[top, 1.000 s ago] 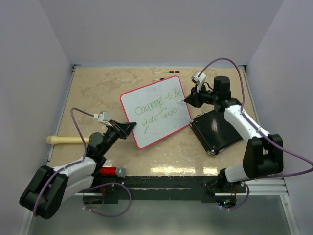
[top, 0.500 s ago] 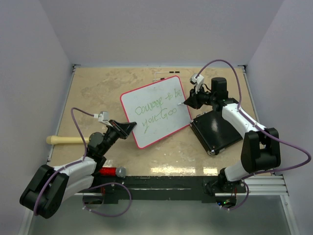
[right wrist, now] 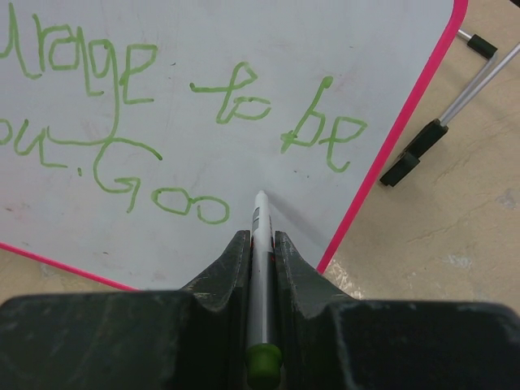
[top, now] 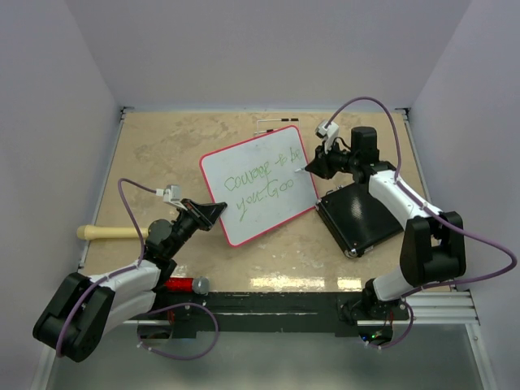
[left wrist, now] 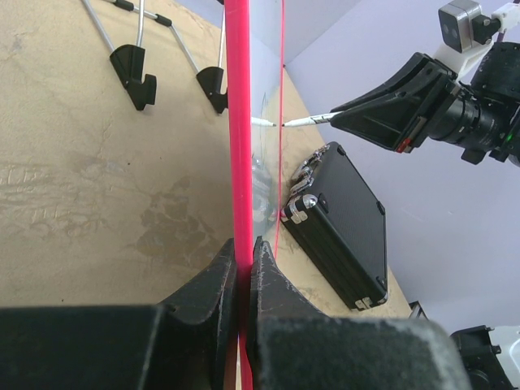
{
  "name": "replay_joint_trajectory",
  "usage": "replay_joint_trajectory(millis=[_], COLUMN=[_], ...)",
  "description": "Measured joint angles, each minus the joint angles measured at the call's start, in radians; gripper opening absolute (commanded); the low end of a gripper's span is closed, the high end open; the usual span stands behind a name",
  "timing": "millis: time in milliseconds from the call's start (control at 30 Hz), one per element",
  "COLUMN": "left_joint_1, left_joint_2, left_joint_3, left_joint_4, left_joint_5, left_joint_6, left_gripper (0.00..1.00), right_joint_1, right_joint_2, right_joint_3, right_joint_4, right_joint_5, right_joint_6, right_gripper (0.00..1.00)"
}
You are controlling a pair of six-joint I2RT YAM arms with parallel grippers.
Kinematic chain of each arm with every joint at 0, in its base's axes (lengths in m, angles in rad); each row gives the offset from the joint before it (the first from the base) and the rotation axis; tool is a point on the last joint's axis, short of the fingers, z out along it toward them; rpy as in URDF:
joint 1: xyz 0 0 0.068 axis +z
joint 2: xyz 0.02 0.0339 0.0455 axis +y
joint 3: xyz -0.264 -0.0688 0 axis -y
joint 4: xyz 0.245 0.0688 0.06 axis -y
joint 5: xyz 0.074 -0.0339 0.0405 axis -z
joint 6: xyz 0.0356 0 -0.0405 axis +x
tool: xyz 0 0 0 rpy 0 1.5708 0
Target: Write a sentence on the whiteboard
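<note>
The whiteboard [top: 258, 193], white with a red rim, stands tilted at mid-table and carries green writing, "courage to be" over "you. Goo" [right wrist: 175, 199]. My left gripper [top: 218, 210] is shut on the red rim [left wrist: 238, 122] at the board's lower left edge, jaws pinching it [left wrist: 244, 258]. My right gripper [top: 315, 165] is shut on a grey marker [right wrist: 260, 231] with a green end. The marker's tip sits at the board's surface just right of "Goo" and below "be". The left wrist view also shows the marker [left wrist: 309, 121] at the board's face.
A black case [top: 357, 215] lies right of the board, under the right arm. The board's black stand feet [left wrist: 134, 69] rest on the table behind it. A wooden handle [top: 110, 232] lies at the left edge, and a red object [top: 180, 284] sits by the left arm's base.
My right gripper has shifted slightly left with the marker, and the top line of green writing looks the same. The left gripper and the board have stayed put.
</note>
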State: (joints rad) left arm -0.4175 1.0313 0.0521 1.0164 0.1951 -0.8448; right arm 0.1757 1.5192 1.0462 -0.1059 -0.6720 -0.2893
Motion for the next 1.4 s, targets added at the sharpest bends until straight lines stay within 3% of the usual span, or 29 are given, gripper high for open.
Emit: replay_joint_trajectory(millis=[1400], left_joint_1=[0.000], left_joint_2=[0.025], left_joint_3=[0.000], left_joint_4=[0.024], left_joint_5=[0.002], left_joint_6=[-0.003], left_gripper=[0.00], right_joint_1=[0.000], right_joint_2=[0.029], right_joint_3=[0.014], right_joint_4=[0.026], right_joint_5=[0.000], right_joint_6=[0.001], right_gripper=[0.00])
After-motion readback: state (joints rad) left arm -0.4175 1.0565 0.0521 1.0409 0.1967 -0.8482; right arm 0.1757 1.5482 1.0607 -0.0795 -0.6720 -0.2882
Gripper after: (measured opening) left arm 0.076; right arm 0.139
